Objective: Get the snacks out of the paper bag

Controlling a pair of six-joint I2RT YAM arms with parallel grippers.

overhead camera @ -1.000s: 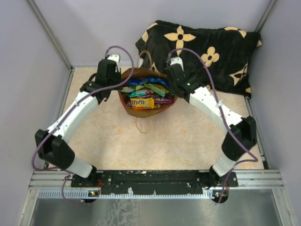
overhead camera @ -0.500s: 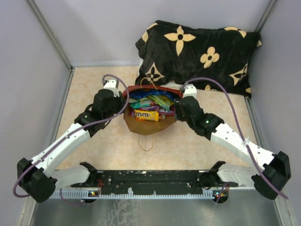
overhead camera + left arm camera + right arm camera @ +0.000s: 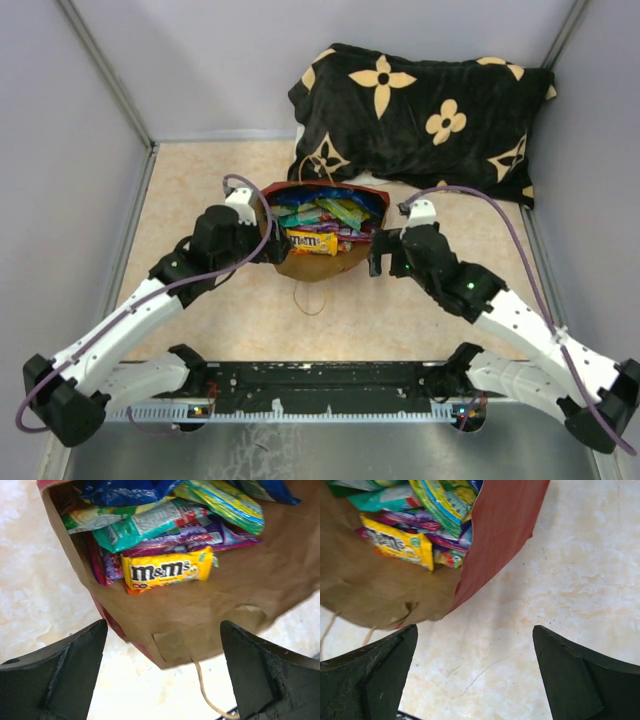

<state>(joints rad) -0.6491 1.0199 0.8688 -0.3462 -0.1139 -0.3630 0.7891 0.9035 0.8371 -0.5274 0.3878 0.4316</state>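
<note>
Snacks (image 3: 322,215) lie heaped inside the paper bag (image 3: 318,265), which stands tipped forward on the counter (image 3: 200,200), just in front of the pillow (image 3: 420,110), mouth toward you. Your left hand (image 3: 162,627) and right hand (image 3: 475,630) hang either side of that mouth, both spread wide and holding nothing. Nothing pins the bag, so a hand pushing in would likely shove it toward the pillow or crumple the lip. Closing low could pinch brown paper along with a packet and drag the whole bag. The glossy M&M's pack (image 3: 167,571) lies nearest and flat, so fingers may skate off it. The thin handle loop (image 3: 312,300) trails near the left hand and could snag. Packets overlap deeper in, so you can't count them, and the blue bag at the back is cut off.
</note>
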